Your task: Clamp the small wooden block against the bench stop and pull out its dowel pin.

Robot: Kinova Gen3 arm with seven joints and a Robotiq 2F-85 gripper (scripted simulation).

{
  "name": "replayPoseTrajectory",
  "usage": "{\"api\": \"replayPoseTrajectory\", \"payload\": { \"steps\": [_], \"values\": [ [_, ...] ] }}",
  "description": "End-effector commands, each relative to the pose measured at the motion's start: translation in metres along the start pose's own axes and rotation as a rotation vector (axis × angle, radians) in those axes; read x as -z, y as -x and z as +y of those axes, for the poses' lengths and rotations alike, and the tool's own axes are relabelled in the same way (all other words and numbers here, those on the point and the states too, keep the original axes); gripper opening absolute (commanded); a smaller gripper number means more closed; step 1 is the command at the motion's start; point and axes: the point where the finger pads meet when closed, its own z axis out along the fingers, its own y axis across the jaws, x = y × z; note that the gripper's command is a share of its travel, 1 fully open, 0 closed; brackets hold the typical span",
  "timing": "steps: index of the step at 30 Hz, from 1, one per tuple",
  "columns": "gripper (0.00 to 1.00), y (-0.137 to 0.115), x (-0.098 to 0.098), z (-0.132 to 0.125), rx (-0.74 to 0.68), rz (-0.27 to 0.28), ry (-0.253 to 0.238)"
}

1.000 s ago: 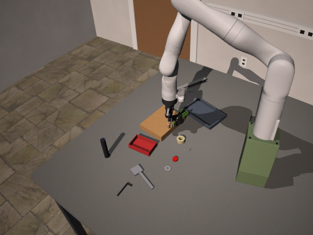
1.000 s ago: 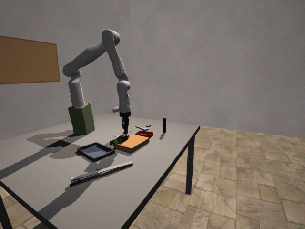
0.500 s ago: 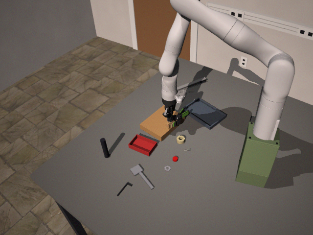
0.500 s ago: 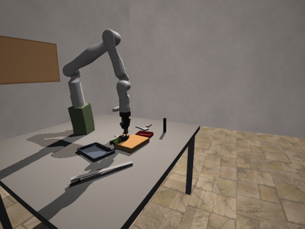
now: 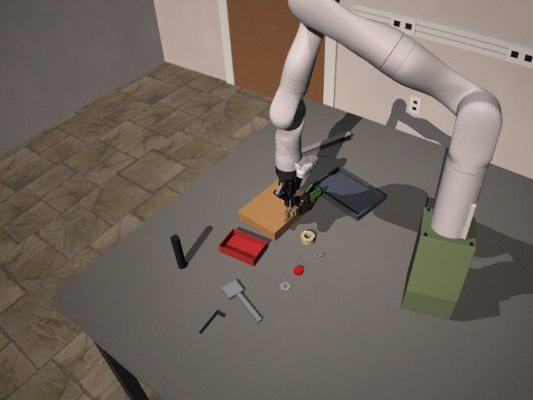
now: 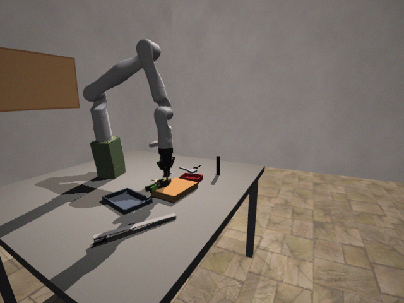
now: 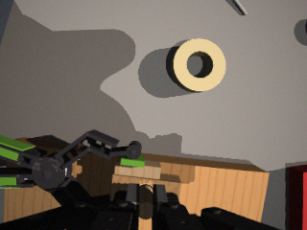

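The slim, round wooden dowel pin (image 7: 146, 205) is apparently grasped between the black fingers (image 5: 289, 199) (image 6: 166, 172), its long axis upright above the orange-brown wooden board (image 5: 262, 211) (image 6: 179, 186) (image 7: 230, 189), favouring a straight upward pull.
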Motion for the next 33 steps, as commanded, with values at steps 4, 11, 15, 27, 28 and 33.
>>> {"api": "replayPoseTrajectory", "payload": {
  "steps": [4, 11, 15, 27, 28, 33],
  "values": [
    [0.10, 0.0017, 0.0015, 0.0005, -0.103, -0.004, 0.000],
    [0.10, 0.0017, 0.0016, 0.0005, -0.213, -0.004, 0.001],
    [0.10, 0.0017, 0.0016, 0.0005, -0.245, -0.004, 0.001],
    [0.10, 0.0017, 0.0018, 0.0005, -0.432, -0.004, 0.001],
    [0.10, 0.0017, 0.0018, 0.0005, -0.448, -0.004, 0.001],
    [0.10, 0.0017, 0.0018, 0.0005, -0.494, -0.004, 0.001]
  ]
}}
